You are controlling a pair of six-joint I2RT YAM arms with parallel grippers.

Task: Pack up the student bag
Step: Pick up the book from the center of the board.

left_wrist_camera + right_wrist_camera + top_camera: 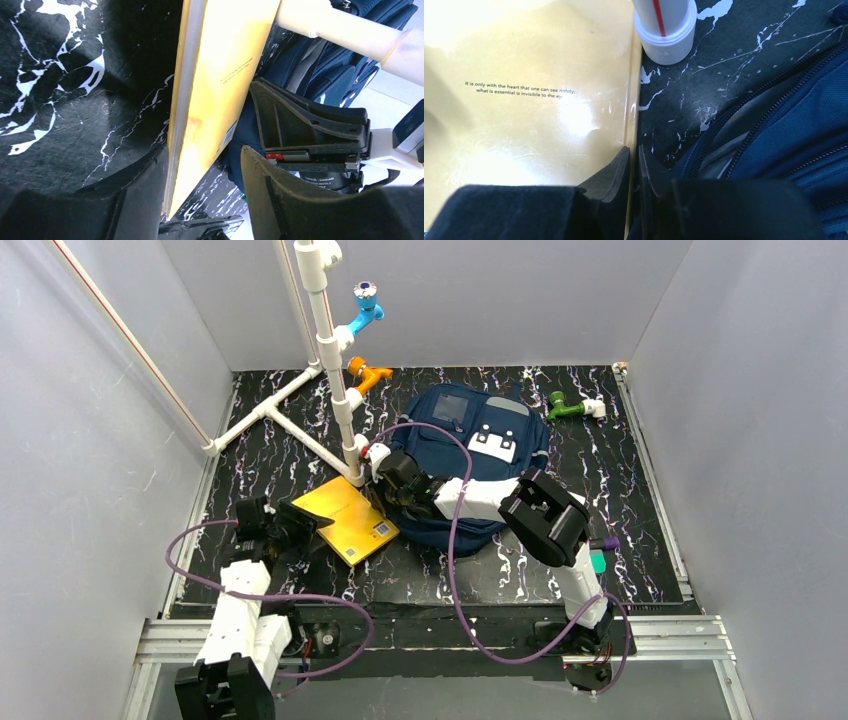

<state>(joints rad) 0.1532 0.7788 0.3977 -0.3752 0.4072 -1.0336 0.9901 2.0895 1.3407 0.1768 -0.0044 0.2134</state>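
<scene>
The student bag (520, 455) lies flat on the black marbled table (630, 510), a little toward 12 o'clock from the middle. Its front faces up, and the white patch with black dots shows.

At the bag's 8 o'clock lies a yellow book (350, 520), with one corner close to the bag's near edge. A line of small print crosses its cover.

The left gripper (298, 527) reaches the book from 9 o'clock. Its fingers straddle the book's edge. One lies against the cover and the other sits just beside the opposite face — I cannot tell whether they are pinching it yet.

The right gripper (634, 152) comes in from 3 o'clock, its arm stretched across the bag's near part. Its fingers are drawn almost together, and the book's edge runs into the narrow slit between them — a pinch on the book.

A white pipe stand (335, 370) rises at the bag's 10 o'clock. Its foot stands just beside the book's far corner.

A blue fitting (366, 306) and an orange fitting (366, 373) stick out from the pipe's upright, the blue one above the orange. A green fitting (568, 406) lies on the table at the bag's 2 o'clock, near the bag but not touching it.
</scene>
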